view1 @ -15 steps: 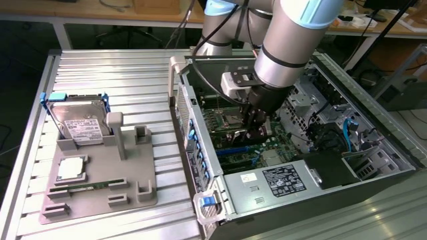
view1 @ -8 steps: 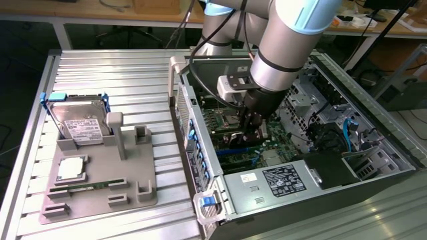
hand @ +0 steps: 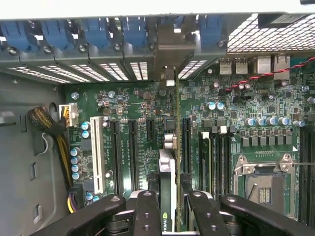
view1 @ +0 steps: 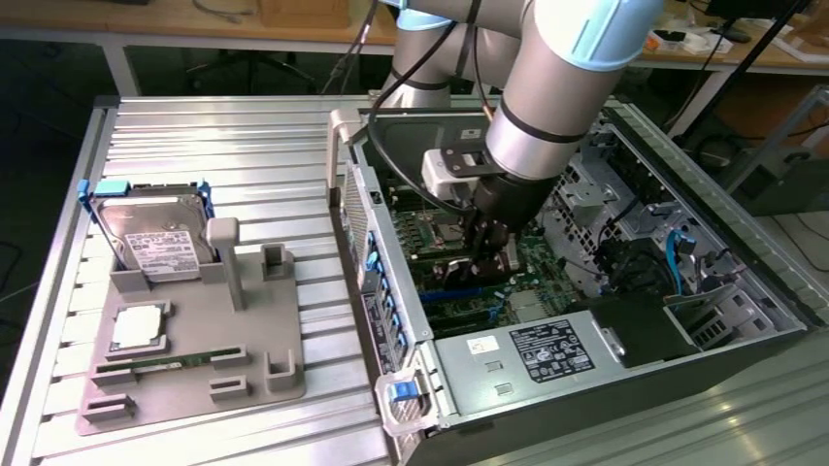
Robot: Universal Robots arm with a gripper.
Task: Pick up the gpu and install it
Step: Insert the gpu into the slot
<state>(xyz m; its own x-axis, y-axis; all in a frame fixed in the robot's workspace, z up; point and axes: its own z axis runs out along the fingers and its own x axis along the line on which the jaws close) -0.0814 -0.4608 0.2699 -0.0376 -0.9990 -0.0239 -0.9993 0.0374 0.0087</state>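
Note:
My gripper (hand: 170, 216) is shut on the gpu (hand: 167, 167), a thin card seen edge-on with silvery trim and a small green logo near my fingers (hand: 147, 211). The card stands upright over the green motherboard (hand: 133, 98), lined up among the long black expansion slots (hand: 132, 152), its far end reaching the metal bracket at the case's rear wall (hand: 170, 49). In the exterior view the gripper (view1: 486, 260) is deep inside the open computer case (view1: 725, 243), low over the board.
A power supply (view1: 545, 354) fills the case's near corner and blue slot clips (hand: 93, 32) line the rear wall. On the exterior view's left, a grey fixture (view1: 194, 383) holds a hard drive (view1: 155, 233) and a memory stick (view1: 175, 361). A CPU socket (hand: 266, 182) lies beside the slots.

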